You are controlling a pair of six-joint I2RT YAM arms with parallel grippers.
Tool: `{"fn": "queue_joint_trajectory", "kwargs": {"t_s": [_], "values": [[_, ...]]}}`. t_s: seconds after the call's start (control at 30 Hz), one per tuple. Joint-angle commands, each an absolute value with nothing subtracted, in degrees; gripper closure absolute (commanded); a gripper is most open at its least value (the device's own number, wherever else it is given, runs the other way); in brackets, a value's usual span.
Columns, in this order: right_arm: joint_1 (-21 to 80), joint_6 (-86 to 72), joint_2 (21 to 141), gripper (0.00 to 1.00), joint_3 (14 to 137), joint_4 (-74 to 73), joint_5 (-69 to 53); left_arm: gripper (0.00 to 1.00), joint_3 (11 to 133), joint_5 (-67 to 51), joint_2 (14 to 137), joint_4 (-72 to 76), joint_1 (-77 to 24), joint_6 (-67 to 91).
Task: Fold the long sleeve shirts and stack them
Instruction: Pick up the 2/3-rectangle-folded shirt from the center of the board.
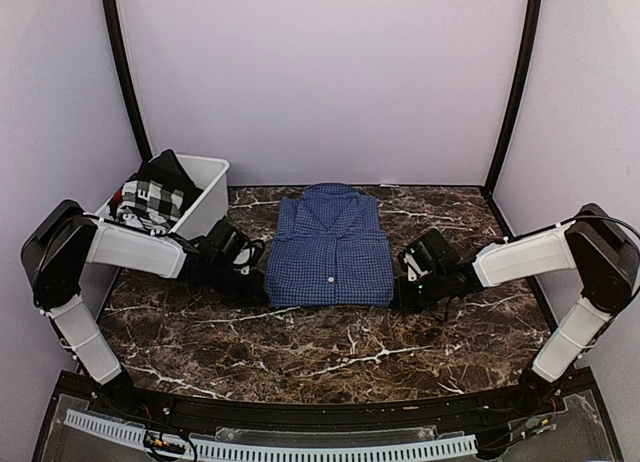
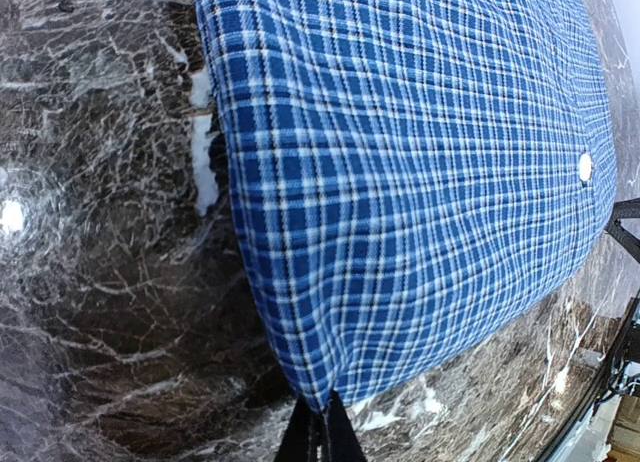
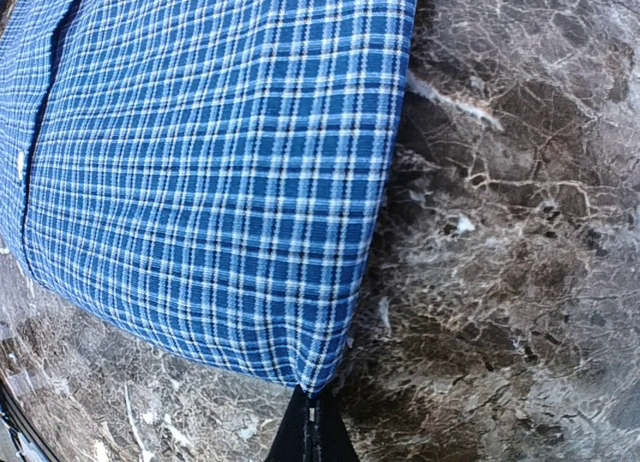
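A blue checked long sleeve shirt (image 1: 330,247) lies folded into a neat rectangle at the middle of the marble table, collar at the far end. My left gripper (image 1: 262,287) is shut on the shirt's near left corner (image 2: 320,387). My right gripper (image 1: 398,292) is shut on the shirt's near right corner (image 3: 318,377). Both wrist views show the black fingertips pinched together on the cloth. A white button (image 2: 585,166) shows on the front placket.
A white plastic bin (image 1: 205,197) stands at the back left holding a black and white checked garment (image 1: 152,197). Dark marble table (image 1: 330,352) stretches in front of the shirt. Purple walls close the back and sides.
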State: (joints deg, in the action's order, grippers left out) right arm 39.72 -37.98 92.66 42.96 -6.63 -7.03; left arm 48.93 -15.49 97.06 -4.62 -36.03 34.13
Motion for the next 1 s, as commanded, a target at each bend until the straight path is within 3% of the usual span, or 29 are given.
{"fn": "queue_joint_trajectory", "kwargs": {"t_s": [0.0,0.57,0.97], "values": [[40.25,-36.91,91.10,1.00,43.75,-8.44,-7.42,1.00,50.46,-15.71,94.94,-6.55,-36.39,34.25],[42.03,-38.16,79.37,1.00,38.25,-10.35,-7.27,1.00,44.75,-14.41,85.66,-8.66,-39.26,36.28],[49.43,-41.82,64.41,1.00,45.08,-22.56,-1.06,1.00,45.72,-12.84,67.46,-20.43,-44.57,39.48]]}}
